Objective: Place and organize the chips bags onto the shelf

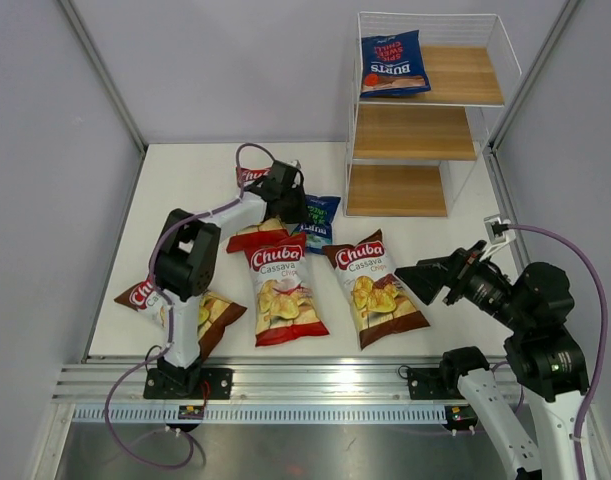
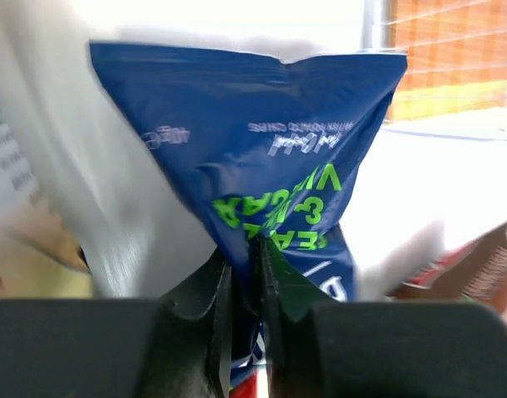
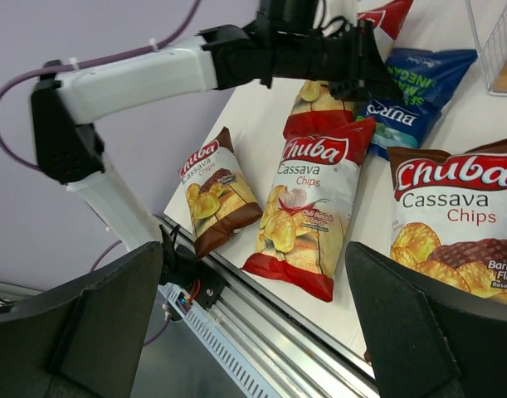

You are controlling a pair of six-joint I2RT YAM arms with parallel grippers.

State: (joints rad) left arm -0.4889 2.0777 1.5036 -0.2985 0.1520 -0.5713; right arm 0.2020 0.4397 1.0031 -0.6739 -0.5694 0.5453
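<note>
My left gripper (image 1: 292, 207) is shut on a corner of a small dark-blue Burts bag (image 1: 320, 222); in the left wrist view the bag (image 2: 261, 141) is pinched between the jaws. It also shows in the right wrist view (image 3: 411, 99). A second Burts bag (image 1: 394, 65) lies on the top tier of the shelf (image 1: 415, 130). A red-and-white Chuba bag (image 1: 280, 290) and a brown one (image 1: 376, 290) lie mid-table. Another red bag (image 1: 253, 238) lies under the left arm. Another brown bag (image 1: 200, 315) lies near the left base. My right gripper (image 1: 425, 280) is open and empty, above the table's near right part.
The shelf's middle tier (image 1: 415, 132) and bottom tier (image 1: 397, 190) are bare wood. A metal rail (image 1: 315, 385) runs along the table's near edge. Grey walls close in the left, back and right sides. The left arm's purple cable (image 1: 247, 152) loops over the far table.
</note>
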